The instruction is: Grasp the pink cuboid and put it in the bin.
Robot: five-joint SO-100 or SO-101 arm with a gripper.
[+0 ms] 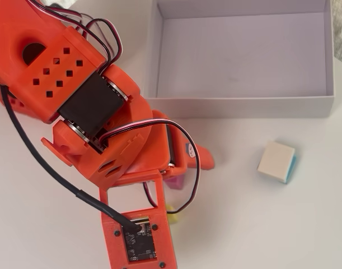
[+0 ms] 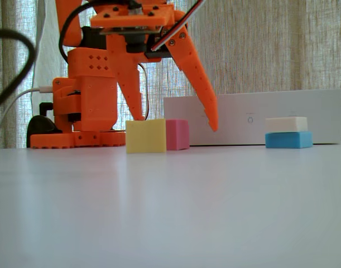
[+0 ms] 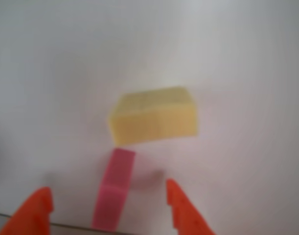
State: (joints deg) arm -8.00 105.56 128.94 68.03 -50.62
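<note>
In the overhead view, the orange arm point(image 1: 98, 112) is seen covering most of the left half; the bin point(image 1: 243, 106) lies on the white worktop point(image 1: 271, 224) at upper right; a cream-and-teal cube point(image 1: 277, 161) rests below it, apart from it; only a sliver of the pink cuboid point(image 1: 173, 181) is shown under the arm, with a trace of the yellow block point(image 1: 172, 215) just below.

In the fixed view, the gripper point(image 2: 176, 124) is seen spread wide, its tips above the worktop; the pink cuboid point(image 2: 178, 134) sits between them, touched by neither, with the yellow block point(image 2: 145, 135) just in front.

In the wrist view, the pink cuboid point(image 3: 115, 196) is framed between the parted orange fingertips point(image 3: 181, 208); the yellow block point(image 3: 154, 116) lies just beyond it.
</note>
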